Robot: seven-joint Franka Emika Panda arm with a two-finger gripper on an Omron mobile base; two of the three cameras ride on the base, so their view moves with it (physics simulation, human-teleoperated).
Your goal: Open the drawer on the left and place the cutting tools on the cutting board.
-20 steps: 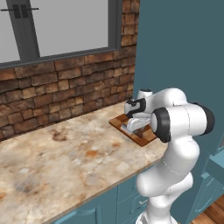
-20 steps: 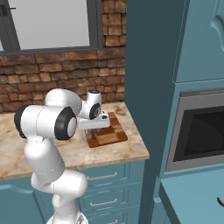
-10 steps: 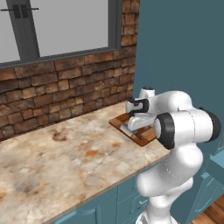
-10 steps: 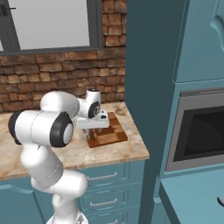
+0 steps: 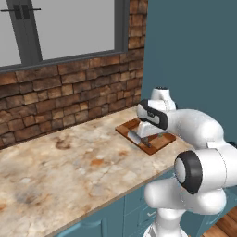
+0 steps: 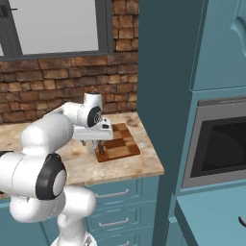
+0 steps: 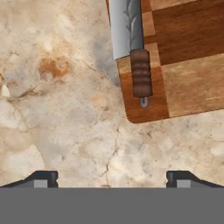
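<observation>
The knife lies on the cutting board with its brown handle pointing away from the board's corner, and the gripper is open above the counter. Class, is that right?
Not quite. In the hand view the knife lies on the cutting board with its handle pointing toward the board's corner. The gripper is indeed open above the counter.

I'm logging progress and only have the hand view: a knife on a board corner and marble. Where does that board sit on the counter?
Observer: The cutting board sits at the counter's right end, by the tall teal cabinet.
Operator: Where is the gripper?
Observer: The gripper hangs open above the board's near-left edge.
Operator: What lies below the counter?
Observer: Stacked teal drawers with silver handles, all closed.
</observation>
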